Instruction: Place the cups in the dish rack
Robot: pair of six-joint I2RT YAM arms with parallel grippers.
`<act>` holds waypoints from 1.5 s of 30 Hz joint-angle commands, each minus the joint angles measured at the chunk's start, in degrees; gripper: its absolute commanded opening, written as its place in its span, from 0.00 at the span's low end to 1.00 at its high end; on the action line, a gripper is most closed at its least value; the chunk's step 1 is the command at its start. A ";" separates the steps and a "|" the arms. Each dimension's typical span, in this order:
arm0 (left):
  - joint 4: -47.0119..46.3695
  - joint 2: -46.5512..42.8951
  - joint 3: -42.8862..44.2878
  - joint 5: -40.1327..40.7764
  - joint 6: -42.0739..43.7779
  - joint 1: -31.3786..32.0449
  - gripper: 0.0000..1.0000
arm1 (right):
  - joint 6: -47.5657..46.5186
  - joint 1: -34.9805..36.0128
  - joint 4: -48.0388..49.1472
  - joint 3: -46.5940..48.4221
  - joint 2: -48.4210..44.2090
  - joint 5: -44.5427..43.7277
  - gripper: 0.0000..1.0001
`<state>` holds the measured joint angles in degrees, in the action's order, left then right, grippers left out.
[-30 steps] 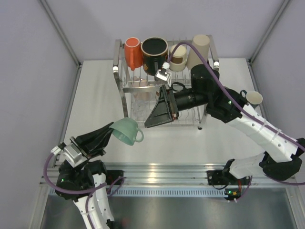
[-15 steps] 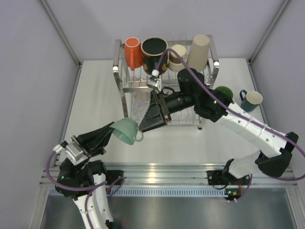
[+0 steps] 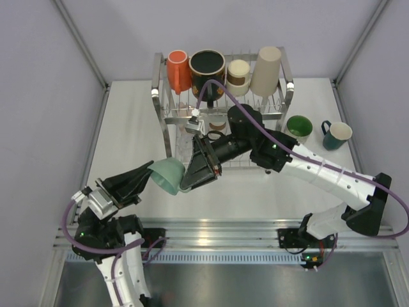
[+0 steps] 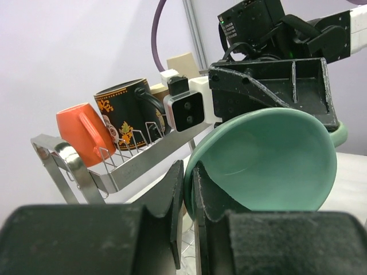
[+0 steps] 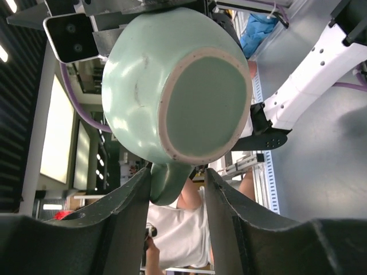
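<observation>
Left gripper (image 3: 152, 174) is clamped on the rim of the mint cup (image 3: 167, 176), one finger inside the mouth and one outside (the left wrist view shows the wall pinched tight). The cup is off the table (image 3: 128, 128), not yet in the rack, lying on its side just in front of the rack's near-left corner. Its mouth faces the left arm and its base faces the right one. Right gripper (image 3: 187, 182) is at the cup's far side, fingers (image 5: 123, 220) straddling the handle. They stand apart, with a gap still showing on one side of the handle, so no grip there. Behind them is the rack (image 3: 165, 137). Its top tier holds four in a row: orange cup (image 3: 178, 70) upside down, black patterned mug (image 3: 206, 71) mouth up, brown-cream paper cup (image 3: 238, 77), tall beige cup (image 3: 266, 70). Lower tier is mostly hidden by the right arm, so I can't tell what's in it. Right of the rack, on the table, are a green cup (image 3: 299, 126) and a teal mug (image 3: 337, 134), close together, both upright.
</observation>
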<state>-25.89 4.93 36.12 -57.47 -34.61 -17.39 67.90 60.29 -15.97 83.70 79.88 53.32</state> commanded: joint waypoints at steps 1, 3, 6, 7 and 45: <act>-6.01 3.15 2.64 2.28 -0.20 -0.10 0.00 | 3.82 1.41 9.44 -2.31 -2.09 2.40 0.41; -6.36 3.51 3.17 2.02 0.16 -0.02 0.00 | 5.39 1.41 12.09 -3.01 -2.18 2.67 0.36; -7.60 3.86 3.08 0.88 -0.81 -0.02 0.00 | 9.34 1.41 18.22 -4.94 -2.71 2.14 0.27; -7.60 3.95 3.08 0.61 -0.81 0.07 0.00 | 10.49 1.41 20.17 -5.91 -2.88 1.96 0.26; -8.83 7.29 5.45 -4.22 2.53 1.04 0.00 | 12.52 -2.01 26.61 -10.40 -3.24 1.52 0.20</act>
<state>-31.75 11.38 38.70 -62.19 -30.06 -16.88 83.53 60.23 11.35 70.61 77.23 55.57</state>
